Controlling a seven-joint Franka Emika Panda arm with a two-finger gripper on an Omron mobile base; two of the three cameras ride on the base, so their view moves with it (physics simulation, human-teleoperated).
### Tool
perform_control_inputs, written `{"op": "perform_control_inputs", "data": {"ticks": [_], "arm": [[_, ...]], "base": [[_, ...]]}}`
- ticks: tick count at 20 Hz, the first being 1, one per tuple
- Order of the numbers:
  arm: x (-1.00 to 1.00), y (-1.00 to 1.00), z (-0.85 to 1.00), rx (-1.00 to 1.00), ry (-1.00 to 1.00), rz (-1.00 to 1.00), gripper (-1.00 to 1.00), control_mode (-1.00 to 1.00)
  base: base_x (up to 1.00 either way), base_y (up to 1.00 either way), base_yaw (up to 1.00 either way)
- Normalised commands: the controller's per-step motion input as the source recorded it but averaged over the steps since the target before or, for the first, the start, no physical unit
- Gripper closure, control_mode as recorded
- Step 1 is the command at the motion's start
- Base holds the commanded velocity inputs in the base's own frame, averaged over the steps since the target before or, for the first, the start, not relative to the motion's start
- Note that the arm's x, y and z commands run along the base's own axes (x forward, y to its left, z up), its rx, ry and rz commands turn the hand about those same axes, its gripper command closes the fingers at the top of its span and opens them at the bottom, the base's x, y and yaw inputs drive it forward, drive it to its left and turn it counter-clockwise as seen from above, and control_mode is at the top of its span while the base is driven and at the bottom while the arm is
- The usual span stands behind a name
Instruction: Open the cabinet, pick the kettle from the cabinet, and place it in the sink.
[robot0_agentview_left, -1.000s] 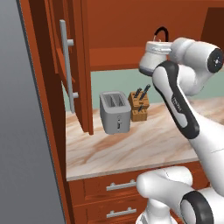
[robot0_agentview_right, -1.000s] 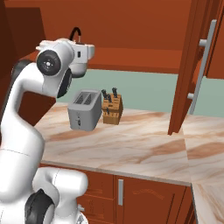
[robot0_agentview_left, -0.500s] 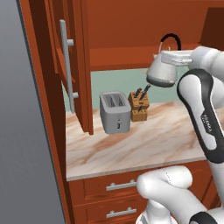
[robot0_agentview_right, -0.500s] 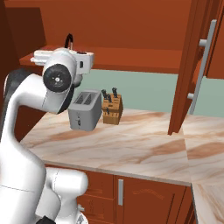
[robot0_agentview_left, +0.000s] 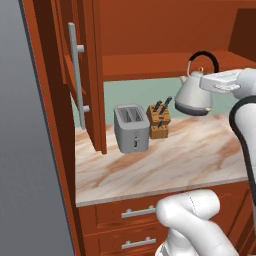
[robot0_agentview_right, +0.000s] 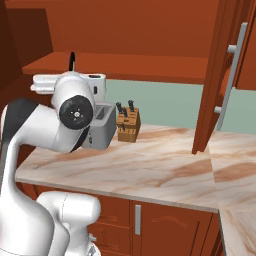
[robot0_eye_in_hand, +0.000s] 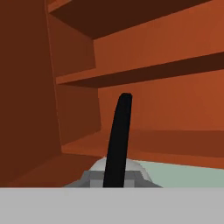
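Now, left to right in the left base view: cabinet (robot0_agentview_left: 92, 75) door hangs open with its grey bar handle (robot0_agentview_left: 75, 75), then a toaster (robot0_agentview_left: 131, 128) and knife block (robot0_agentview_left: 159, 120) on the marbled worktop (robot0_agentview_left: 165, 160). Kettle (robot0_agentview_left: 194, 95) is held in the air over the worktop's right part, right of the knife block, below the cabinet shelf. Claw (robot0_agentview_left: 216, 82) is clamped narrow on the kettle's black handle (robot0_eye_in_hand: 118, 140); hand view looks along that handle into the cabinet shelves.
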Motion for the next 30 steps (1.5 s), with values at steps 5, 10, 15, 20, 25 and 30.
{"op": "perform_control_inputs", "data": {"ticks": [5,10,15,20,25,30], "arm": [[-0.45,-0.09,-0.33,0.00,0.00,0.09,1.00,-1.00],[-0.16,0.00,-0.40,-0.04,0.00,0.12,1.00,-1.00],[0.04,0.06,-0.44,-0.03,0.06,0.04,1.00,-1.00],[0.09,0.00,-0.40,0.00,0.02,0.08,1.00,-1.00],[0.12,0.00,-0.31,0.00,-0.01,0.19,1.00,-1.00],[0.14,0.01,-0.35,0.00,-0.01,0.19,1.00,-1.00]], "base": [[0.00,0.00,0.00],[0.00,0.00,0.00],[0.00,0.00,0.00],[0.00,0.00,0.00],[0.00,0.00,0.00],[0.00,0.00,0.00]]}}
